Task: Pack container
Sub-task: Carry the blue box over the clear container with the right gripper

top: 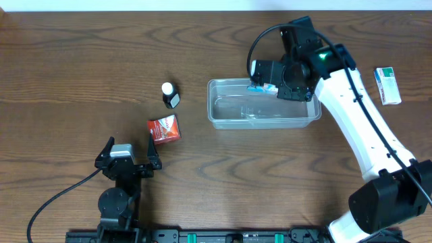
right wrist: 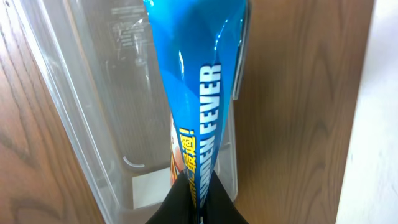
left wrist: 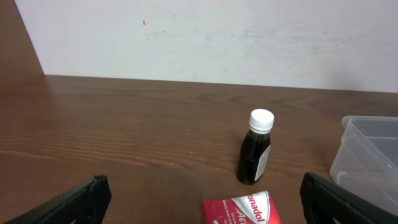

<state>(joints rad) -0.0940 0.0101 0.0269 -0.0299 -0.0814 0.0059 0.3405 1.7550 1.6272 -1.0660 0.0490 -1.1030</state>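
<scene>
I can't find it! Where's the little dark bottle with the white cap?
In the overhead view, the bottle stands left of the container, just beyond the red box.

A bottle [top: 169,95] and box [top: 164,128] lie left of the container [top: 263,124], another box [top: 387,86] right.

A dark wooden table [top: 81,54] fills the overhead view. Left of centre stands a small dark bottle [top: 169,96] with a white cap, upright. Just below it and slightly to the left lies a red box [top: 165,128] with white print, flat and turned a little askew, near the bottle but apart from it. At the far right edge, upper part of the frame, lies a white and green box [top: 387,85], well apart from the rest. Right of centre at the top is a blue packet [top: 263,88]. In the right wrist view the packet narrows towards the bottom of the frame and carries white lettering ending in "FEVER", with yellow characters to its left. In the left wrist view a pale wall [left wrist: 186,37] runs behind the table.
</scene>
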